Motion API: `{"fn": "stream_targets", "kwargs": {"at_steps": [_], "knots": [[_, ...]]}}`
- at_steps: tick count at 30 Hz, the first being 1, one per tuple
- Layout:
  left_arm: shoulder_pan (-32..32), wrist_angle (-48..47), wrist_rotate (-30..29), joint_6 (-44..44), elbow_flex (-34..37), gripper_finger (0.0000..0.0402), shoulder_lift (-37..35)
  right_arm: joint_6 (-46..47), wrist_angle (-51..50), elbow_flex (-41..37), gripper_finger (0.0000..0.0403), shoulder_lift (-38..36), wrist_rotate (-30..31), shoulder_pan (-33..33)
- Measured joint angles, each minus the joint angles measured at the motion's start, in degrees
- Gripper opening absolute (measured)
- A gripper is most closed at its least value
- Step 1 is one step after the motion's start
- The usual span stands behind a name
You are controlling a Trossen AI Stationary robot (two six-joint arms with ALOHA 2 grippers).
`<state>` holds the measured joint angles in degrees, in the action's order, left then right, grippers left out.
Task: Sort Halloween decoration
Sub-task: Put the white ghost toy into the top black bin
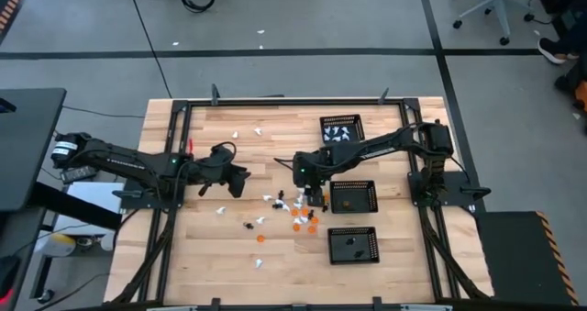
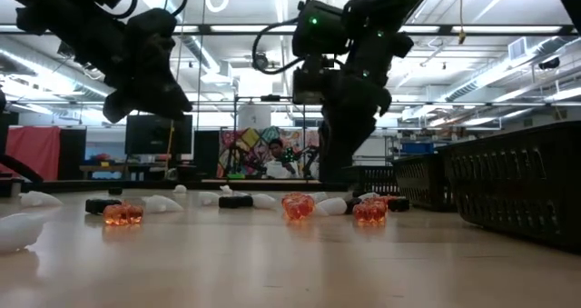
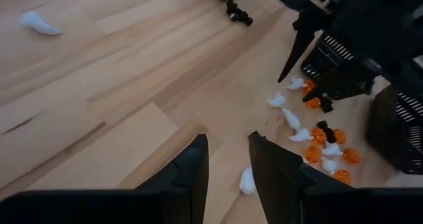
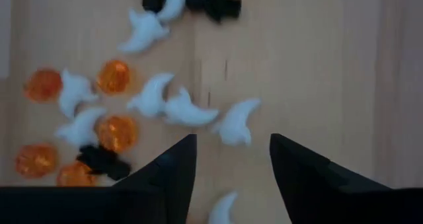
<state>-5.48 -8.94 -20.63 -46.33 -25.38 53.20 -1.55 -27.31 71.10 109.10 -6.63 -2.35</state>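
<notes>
A white figure [image 4: 223,211] half behind the right pincer [image 4: 232,159] fingers, cut by the frame's edge.

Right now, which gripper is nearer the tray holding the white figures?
Right. The right gripper hangs over the mixed pile, just below the white-figure tray in the high view; the left gripper sits much farther left.

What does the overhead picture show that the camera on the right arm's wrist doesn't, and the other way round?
Only the overhead view shows three black mesh trays, the left gripper waiting over bare wood, and the whole table. Only the right wrist view shows the shapes up close: white ghost figures, round orange pumpkins and black pieces, with the right gripper open above them. Both show the mixed pile of decorations.
</notes>
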Motion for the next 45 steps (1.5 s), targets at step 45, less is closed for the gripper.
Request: {"fn": "stream_targets", "kwargs": {"at_steps": [45], "knots": [[0.0, 0.14, 0.1, 3.02, -0.01, 0.013, -0.08, -7.61, 17.37, -10.79, 0.0118, 0.31, 1.89, 0.39]]}}
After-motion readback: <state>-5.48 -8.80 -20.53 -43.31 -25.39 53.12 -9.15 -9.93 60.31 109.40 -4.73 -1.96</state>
